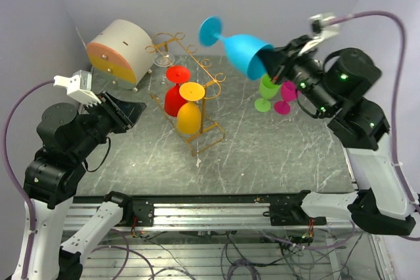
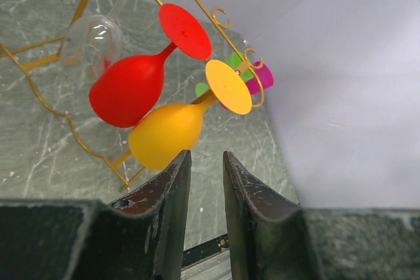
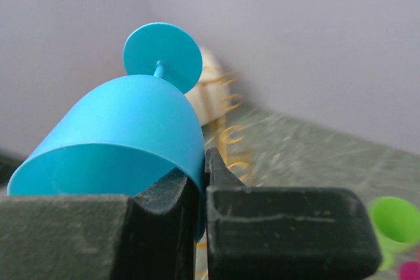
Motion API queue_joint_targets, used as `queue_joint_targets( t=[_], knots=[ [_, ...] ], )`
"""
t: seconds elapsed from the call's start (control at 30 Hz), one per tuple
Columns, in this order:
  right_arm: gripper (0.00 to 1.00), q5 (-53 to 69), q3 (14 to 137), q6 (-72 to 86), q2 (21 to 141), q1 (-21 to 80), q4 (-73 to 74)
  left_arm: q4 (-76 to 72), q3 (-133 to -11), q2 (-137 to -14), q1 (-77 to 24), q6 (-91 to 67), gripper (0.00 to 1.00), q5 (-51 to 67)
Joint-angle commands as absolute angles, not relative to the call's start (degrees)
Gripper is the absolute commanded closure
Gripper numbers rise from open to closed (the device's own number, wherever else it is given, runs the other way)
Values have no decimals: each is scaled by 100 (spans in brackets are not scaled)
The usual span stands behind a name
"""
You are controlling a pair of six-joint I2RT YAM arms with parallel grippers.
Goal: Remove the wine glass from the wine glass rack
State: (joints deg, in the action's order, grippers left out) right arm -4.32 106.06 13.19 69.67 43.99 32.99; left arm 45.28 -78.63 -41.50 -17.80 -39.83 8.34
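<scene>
A blue wine glass [image 1: 246, 54] hangs in the air right of the rack, tilted with its foot up and to the left. My right gripper [image 1: 273, 63] is shut on its rim; in the right wrist view the blue wine glass [image 3: 125, 129] has its wall pinched between the fingers of my right gripper [image 3: 202, 168]. The gold wire wine glass rack [image 1: 215, 82] stands mid-table with a red glass [image 1: 174, 100] and a yellow glass [image 1: 189, 117] hanging from it. My left gripper [image 1: 134, 113] is open and holds nothing, left of the rack. Its own view has my left gripper [image 2: 205, 159] well short of the yellow glass [image 2: 164, 136].
A round white-and-orange drawer box [image 1: 121, 47] sits at the back left. A clear glass [image 2: 92, 37] hangs at the rack's far end beside the red glass [image 2: 128, 90]. A green glass [image 1: 268, 88] and a pink glass [image 1: 285, 93] stand on the table under my right arm.
</scene>
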Motion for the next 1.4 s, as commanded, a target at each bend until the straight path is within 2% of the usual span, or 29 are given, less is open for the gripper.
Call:
queue_joint_targets(
  t=[0.0,0.07,0.2,0.27,0.37,0.5,0.63,1.07,1.2,1.37],
  knots=[
    [100,-3044,10832,724,6991,4387,2832,4492,-7586,-4053,-1784,-3732,63,374],
    [100,-3949,11139,400,7427,4355,2901,4508,-7416,-4018,-1784,-3663,64,233],
    [100,-4283,12342,124,8602,3734,3408,4521,-7114,-3943,-1782,-3468,64,-43],
    [100,-3953,13012,409,9158,3094,3780,4543,-6964,-3870,-1784,-3416,65,-146],
    [100,-2787,13773,989,9956,2107,4297,4582,-6735,-3687,-1784,-3349,65,-217],
    [100,-1451,13865,1418,10580,1445,4735,4746,-6521,-3331,-1782,-3275,66,-412],
    [100,-704,13557,1402,11027,1336,4908,4861,-6227,-2964,-1784,-3222,66,-702],
    [100,66,13697,1609,12343,635,5250,4677,-5175,-2448,-1784,-3195,67,-1051],
    [100,604,13790,1467,12464,755,5411,4639,-5177,-2531,-1784,-3174,67,-1039],
    [100,327,14042,1142,12581,1272,5693,4712,-5205,-2622,-1782,-3180,68,-975]
  ],
)
